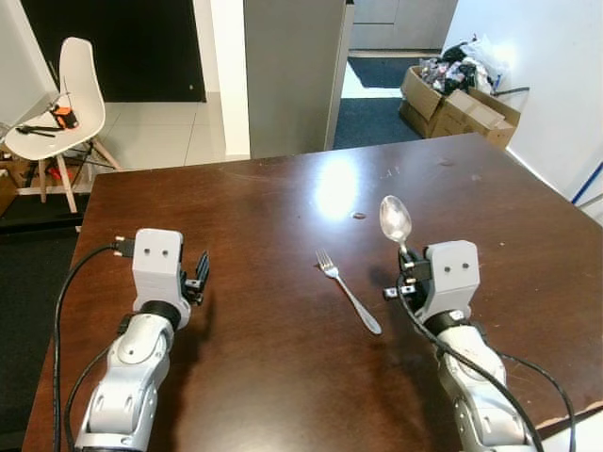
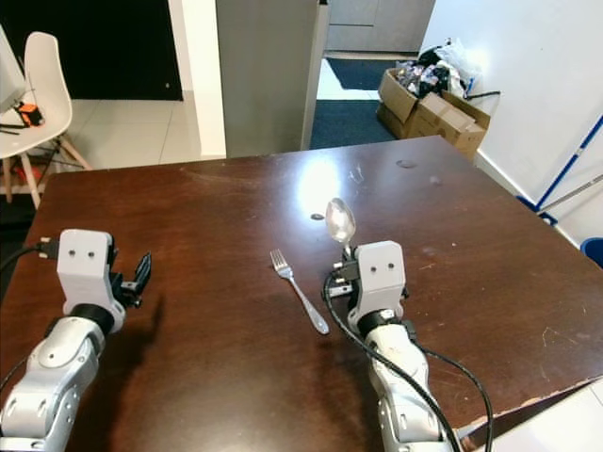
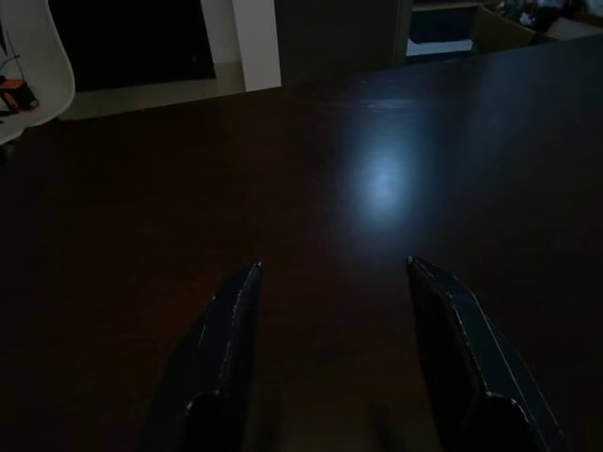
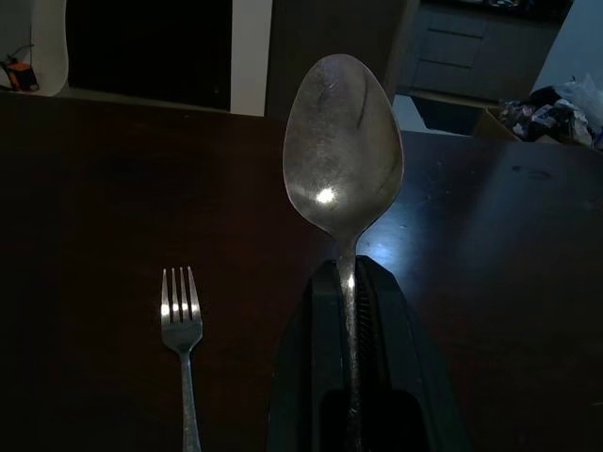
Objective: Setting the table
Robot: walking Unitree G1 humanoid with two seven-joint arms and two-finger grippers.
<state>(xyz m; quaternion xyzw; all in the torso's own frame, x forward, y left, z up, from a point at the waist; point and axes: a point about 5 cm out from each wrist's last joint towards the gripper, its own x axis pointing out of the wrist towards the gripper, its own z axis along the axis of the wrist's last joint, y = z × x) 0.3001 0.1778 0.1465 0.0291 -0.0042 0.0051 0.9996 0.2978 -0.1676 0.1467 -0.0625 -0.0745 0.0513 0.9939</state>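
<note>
— Two grippers over one dark wooden table (image 1: pixel 283 377), is that right? What sits nearest, at the bottom of the frame?

— Yes. Lower left of the head view is the left gripper (image 1: pixel 200 275), fingers spread apart with nothing between them; its wrist view shows both black fingers (image 3: pixel 221 367) parted above bare wood. Lower right is the right gripper (image 1: pixel 403 275), clamped on a spoon (image 1: pixel 396 222).

— How does the spoon lie in the jaws?

— The handle runs straight down the slot between the two closed fingers, pinched from both sides. The bowl sticks out past the fingertips, pointing away from the robot toward the top of the frame, raised off the table.

— And the fork?

— A fork (image 1: pixel 347 290) lies flat on the table near the centre of the frame, just left of the right gripper and not touching it. Its tines point toward the far edge, its handle angles down and to the right.

— Further back?

— A glare patch on the wood, then the table's far edge. Beyond it, upper left, a white chair (image 1: pixel 66 104) with an orange-and-black tool on its seat; upper right, cardboard boxes (image 1: pixel 457 104) against a white wall.
</note>
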